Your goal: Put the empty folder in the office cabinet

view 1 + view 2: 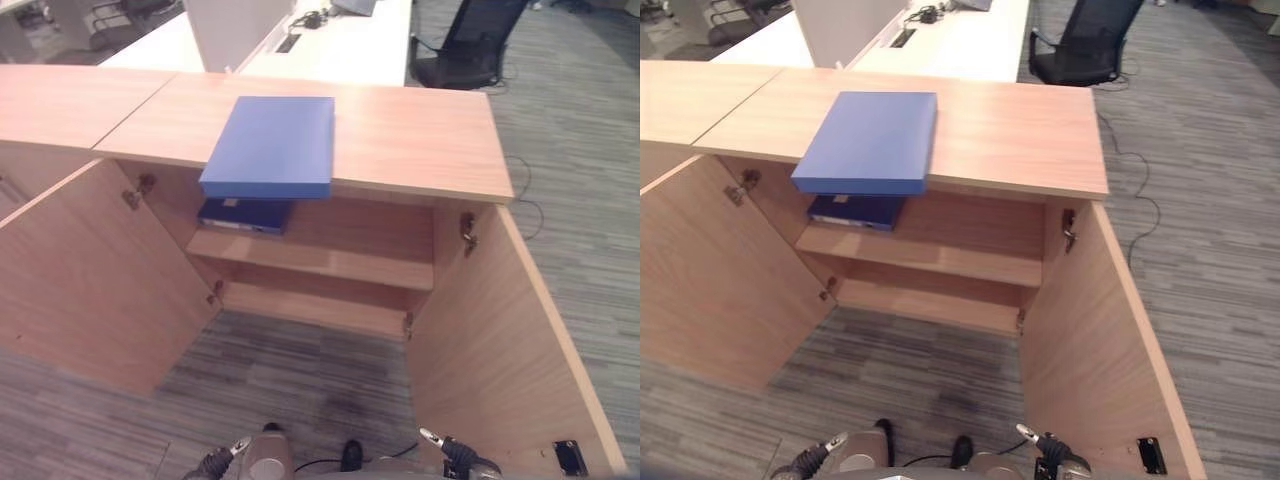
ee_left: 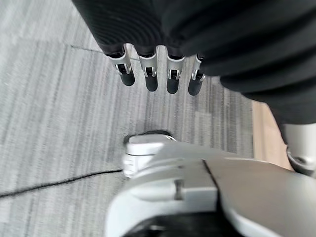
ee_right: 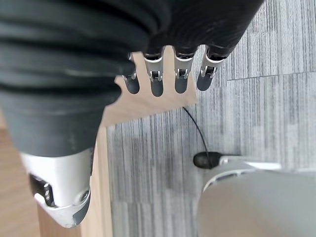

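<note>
A flat blue folder (image 1: 272, 145) lies on the wooden cabinet top (image 1: 420, 140), its near edge hanging slightly over the front. Below it the cabinet stands with both doors open. A darker blue folder (image 1: 245, 215) lies at the left end of the upper shelf (image 1: 330, 260). My left hand (image 2: 150, 74) hangs low by my side over the carpet, fingers straight and holding nothing. My right hand (image 3: 180, 74) hangs the same way beside the right door, open and empty. Both hands are far below the folder.
The left door (image 1: 90, 270) and right door (image 1: 500, 350) swing out towards me, framing a strip of grey carpet. Behind the cabinet stand a white desk (image 1: 340, 45) and a black office chair (image 1: 465, 45).
</note>
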`<state>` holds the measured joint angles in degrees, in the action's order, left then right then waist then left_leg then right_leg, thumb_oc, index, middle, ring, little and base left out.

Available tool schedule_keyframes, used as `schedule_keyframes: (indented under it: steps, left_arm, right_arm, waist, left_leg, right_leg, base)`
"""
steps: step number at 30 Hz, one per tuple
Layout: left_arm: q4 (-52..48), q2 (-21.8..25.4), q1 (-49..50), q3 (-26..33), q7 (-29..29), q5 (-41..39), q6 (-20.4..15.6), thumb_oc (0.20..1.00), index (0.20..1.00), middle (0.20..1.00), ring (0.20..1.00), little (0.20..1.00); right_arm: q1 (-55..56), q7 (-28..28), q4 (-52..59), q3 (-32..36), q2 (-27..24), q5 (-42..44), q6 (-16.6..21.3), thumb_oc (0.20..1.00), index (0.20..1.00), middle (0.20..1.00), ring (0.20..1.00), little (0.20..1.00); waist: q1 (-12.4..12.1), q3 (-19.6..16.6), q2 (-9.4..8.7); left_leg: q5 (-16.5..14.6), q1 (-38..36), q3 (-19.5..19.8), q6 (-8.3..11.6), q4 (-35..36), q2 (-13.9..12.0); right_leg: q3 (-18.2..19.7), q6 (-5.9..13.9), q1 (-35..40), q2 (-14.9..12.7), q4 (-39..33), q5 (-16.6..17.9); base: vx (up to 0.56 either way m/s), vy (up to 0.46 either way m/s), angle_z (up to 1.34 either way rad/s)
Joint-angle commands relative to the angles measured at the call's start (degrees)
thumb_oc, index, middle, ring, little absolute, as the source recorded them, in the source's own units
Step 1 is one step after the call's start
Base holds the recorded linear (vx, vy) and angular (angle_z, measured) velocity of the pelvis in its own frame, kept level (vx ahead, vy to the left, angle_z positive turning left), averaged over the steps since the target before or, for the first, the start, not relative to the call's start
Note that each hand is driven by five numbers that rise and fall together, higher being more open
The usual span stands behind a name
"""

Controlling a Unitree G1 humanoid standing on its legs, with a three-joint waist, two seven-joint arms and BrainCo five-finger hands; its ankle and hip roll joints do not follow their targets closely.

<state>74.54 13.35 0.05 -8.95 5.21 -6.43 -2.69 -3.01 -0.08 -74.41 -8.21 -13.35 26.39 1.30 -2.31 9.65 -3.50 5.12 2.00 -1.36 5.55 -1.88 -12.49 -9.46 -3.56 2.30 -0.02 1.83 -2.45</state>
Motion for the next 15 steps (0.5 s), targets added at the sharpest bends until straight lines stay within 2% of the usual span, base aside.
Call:
schedule_keyframes:
  steps: [1,2,3,4,5,7,8,9,10,14,15]
  left_arm:
    - [0.7,-2.0,0.8,-1.1,0.8,-1.2,-0.8,1.000,1.000,1.000,1.000,1.000]
    - [0.6,-2.2,0.7,-1.2,0.8,-1.5,-0.9,1.000,1.000,1.000,1.000,1.000]
    - [0.6,-2.2,0.7,-1.2,0.8,-1.5,-0.9,1.000,1.000,1.000,1.000,1.000]
    - [0.5,-2.8,0.6,-1.8,0.7,-1.3,-1.2,1.000,1.000,1.000,1.000,1.000]
    - [0.4,-3.0,0.6,-2.1,0.6,-1.0,-1.1,1.000,1.000,1.000,1.000,1.000]
    - [0.2,-3.0,0.3,-3.5,0.1,0.2,-1.2,1.000,1.000,1.000,1.000,1.000]
    - [0.1,-2.8,-0.1,-4.0,0.1,0.7,-1.3,1.000,1.000,1.000,1.000,1.000]
    - [-0.1,-2.5,-0.5,-4.1,0.1,0.7,-1.3,1.000,1.000,1.000,1.000,1.000]
    - [-0.1,-2.5,-0.5,-4.1,0.1,0.7,-1.3,1.000,1.000,1.000,1.000,1.000]
    - [-2.0,-1.9,-0.6,-3.4,-0.7,-1.1,-1.7,1.000,1.000,1.000,1.000,1.000]
    - [-3.5,-1.7,-0.4,-3.3,-1.2,-2.3,-2.0,1.000,1.000,1.000,1.000,1.000]
  right_arm:
    - [0.9,-0.8,-0.7,4.1,-1.7,1.7,0.7,1.000,1.000,1.000,1.000,1.000]
    - [1.2,-0.9,-1.0,4.8,-1.9,1.8,0.7,1.000,1.000,1.000,1.000,1.000]
    - [1.2,-0.9,-1.0,4.8,-2.0,1.8,0.7,1.000,1.000,1.000,1.000,1.000]
    - [1.9,-1.0,-1.6,5.7,-2.2,1.5,0.5,1.000,1.000,1.000,1.000,1.000]
    - [2.2,-0.9,-1.8,6.1,-2.3,1.2,0.2,1.000,1.000,1.000,1.000,1.000]
    - [2.5,-0.8,-2.1,7.3,-2.4,0.8,-0.3,1.000,1.000,1.000,1.000,1.000]
    - [2.6,-0.9,-1.9,7.9,-2.2,1.1,-0.4,1.000,1.000,1.000,1.000,1.000]
    - [2.6,-1.0,-1.1,8.7,-1.8,1.9,-0.2,1.000,1.000,1.000,1.000,1.000]
    - [2.6,-1.0,-1.1,8.7,-1.8,1.9,-0.3,1.000,1.000,1.000,1.000,1.000]
    - [1.9,-0.8,-0.1,8.7,-0.9,1.9,-0.2,1.000,1.000,1.000,1.000,1.000]
    - [1.6,-0.7,0.4,8.3,-0.7,1.8,-0.1,1.000,1.000,1.000,1.000,1.000]
  waist:
    - [1.3,-2.2,2.43]
    - [1.6,-2.6,3.22]
    - [1.7,-2.6,3.25]
    - [2.2,-3.3,4.52]
    - [2.5,-3.7,5.01]
    - [3.2,-4.4,5.28]
    - [3.2,-4.2,5.05]
    - [3.1,-4.1,4.56]
    - [3.1,-4.1,4.49]
    - [2.3,-3.5,4.39]
    - [1.8,-3.0,4.72]
  left_leg:
    - [2.7,-2.3,-3.6,-1.23,5.9,-3.2]
    - [2.4,-2.8,-3.7,-0.60,6.9,-3.3]
    - [2.4,-2.8,-3.7,-0.59,6.9,-3.4]
    - [1.3,-2.5,-3.2,0.12,6.9,-2.9]
    - [0.6,-2.6,-2.8,0.56,6.9,-2.1]
    - [-1.4,-3.0,-2.3,0.52,6.9,0.9]
    - [-2.2,-3.4,-2.8,0.06,6.9,2.5]
    - [-4.4,-4.0,-3.5,-1.50,6.9,5.6]
    - [-4.4,-4.0,-3.6,-1.55,6.9,5.7]
    - [-7.3,-4.8,-4.8,-4.44,6.9,11.0]
    - [-7.7,-4.8,-5.4,-5.14,6.9,12.0]
  right_leg:
    - [-1.8,9.57,1.3,-6.1,-2.0,-1.4]
    - [-2.2,9.94,1.4,-6.6,-2.2,-1.3]
    - [-2.2,9.94,1.4,-6.5,-2.2,-1.3]
    - [-3.4,11.07,2.0,-7.7,-2.6,-0.9]
    - [-3.7,11.43,1.9,-8.5,-2.4,-0.6]
    - [-3.9,13.13,1.8,-12.2,-1.8,1.0]
    - [-3.7,13.84,1.6,-14.0,-1.5,2.1]
    - [-3.2,15.17,0.7,-17.3,-1.1,4.4]
    - [-3.1,15.22,0.7,-17.4,-1.1,4.4]
    - [-3.5,16.05,-1.5,-22.2,0.1,9.0]
    - [-4.8,15.71,-2.5,-23.4,1.5,10.3]
  base:
    - [0.08,0.452,0.12]
    - [0.05,0.351,0.24]
    - [0.05,0.298,0.25]
    - [0.05,0.305,0.30]
    - [0.08,0.472,0.23]
    - [0.08,0.483,0.26]
    - [0.06,0.639,0.33]
    - [0.03,0.468,0.19]
    - [0.01,0.452,0.05]
    - [-0.02,0.382,-0.08]
    - [-0.05,0.389,0.00]
